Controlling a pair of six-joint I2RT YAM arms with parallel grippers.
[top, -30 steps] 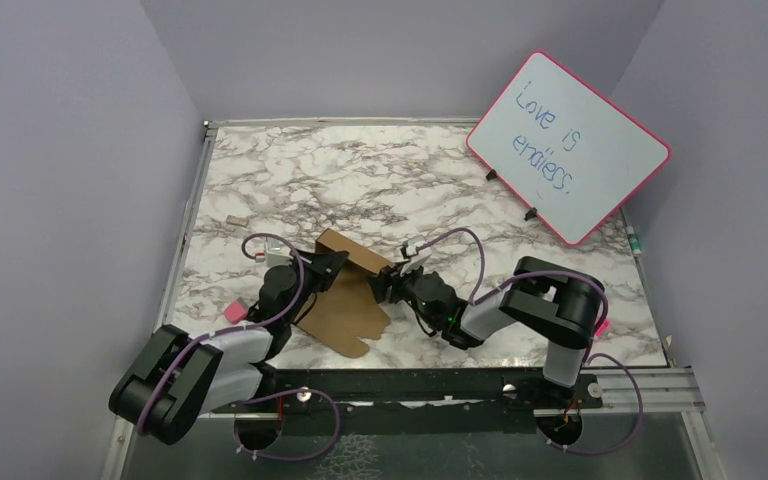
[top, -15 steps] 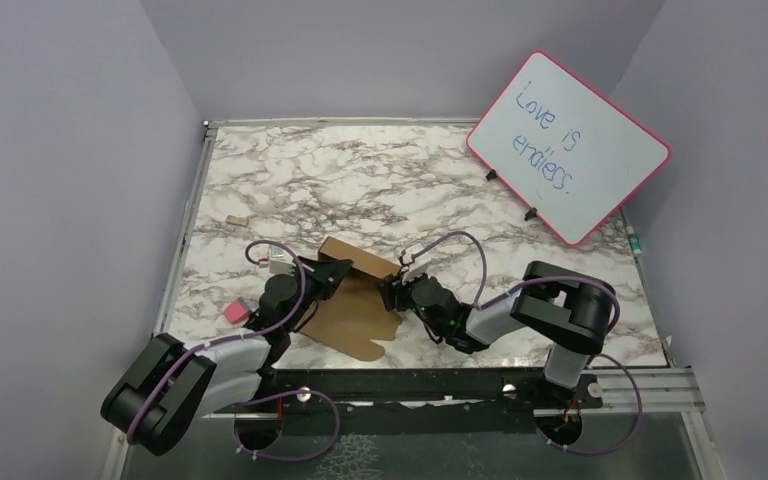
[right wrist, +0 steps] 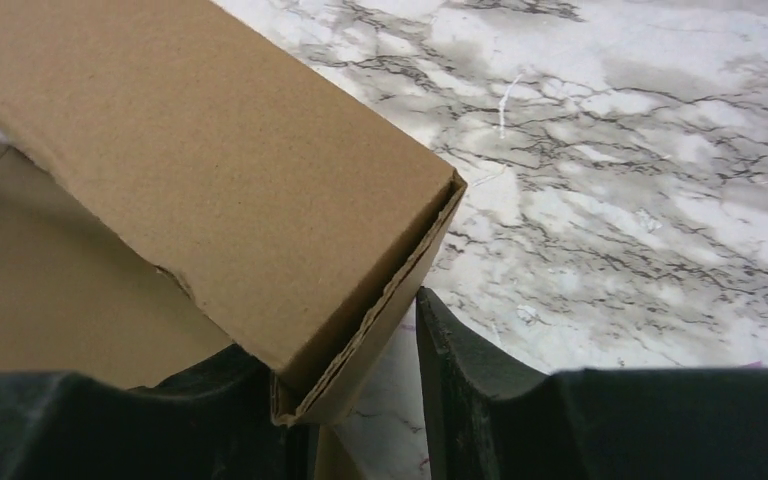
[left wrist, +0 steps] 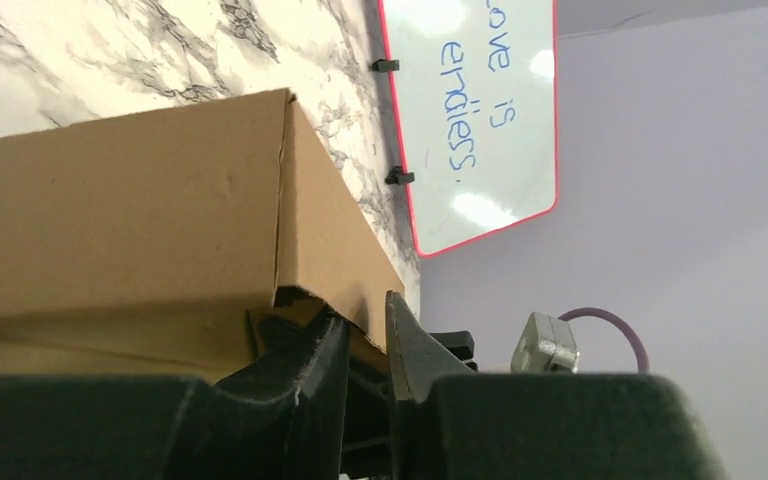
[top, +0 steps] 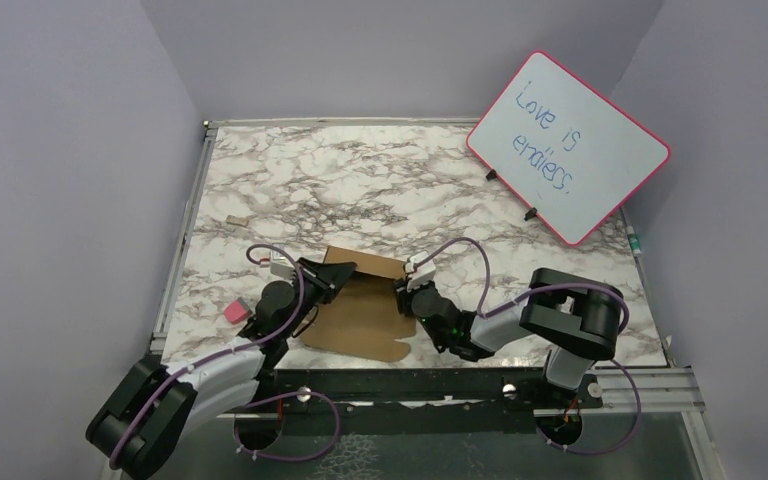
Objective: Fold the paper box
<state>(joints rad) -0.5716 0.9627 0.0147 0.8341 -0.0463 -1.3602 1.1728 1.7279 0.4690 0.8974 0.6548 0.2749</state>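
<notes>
Mid-fold, the paper box (top: 360, 312) sits near-centre of table (top: 380, 180), far wall up, near panel flat; left gripper (top: 333, 282) jaws almost together at its left end (grip unclear), right gripper (top: 403, 292) jaws spread astride right end, which prob. needs pinching next.

Whiteboard (top: 568, 147) far right; pink block (top: 235, 312) left; tan scrap (top: 236, 219) beyond.

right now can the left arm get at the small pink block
Probably yes: the small pink block lies on marble beside the left arm, nothing between; the left gripper would first leave the brown cardboard box.
</notes>
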